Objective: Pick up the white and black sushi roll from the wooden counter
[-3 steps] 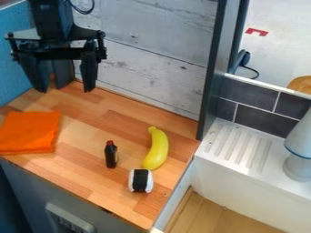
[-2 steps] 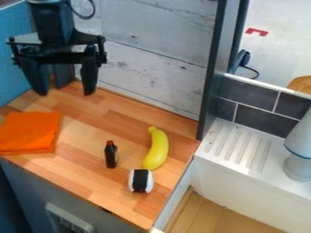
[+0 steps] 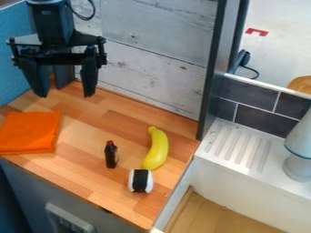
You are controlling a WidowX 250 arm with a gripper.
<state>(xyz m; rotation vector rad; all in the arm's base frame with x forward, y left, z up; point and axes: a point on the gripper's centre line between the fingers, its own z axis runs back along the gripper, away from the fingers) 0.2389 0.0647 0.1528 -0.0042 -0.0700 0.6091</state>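
My gripper [image 3: 65, 94] hangs at the upper left over the back of the wooden counter, open and with nothing between its fingers. Below it to the left lies a folded orange cloth [image 3: 29, 132], the thing nearest to it. A small dark bottle with a red cap [image 3: 111, 154] is at the counter's middle. To its right lies a yellow banana [image 3: 157, 148], stem end toward the back. Close to the banana's lower end sits a white sushi roll with a black band [image 3: 141, 180].
A dark upright post [image 3: 213, 73] stands at the counter's back right corner. Beyond it is a white sink unit with a ribbed drainboard [image 3: 242, 148], bearing a grey-white object [image 3: 299, 154] at the right edge. A whitish plank wall [image 3: 152, 59] backs the counter.
The gripper has come down slightly, staying over the same back left part of the counter. The cloth, bottle, banana and sushi roll have kept their places.
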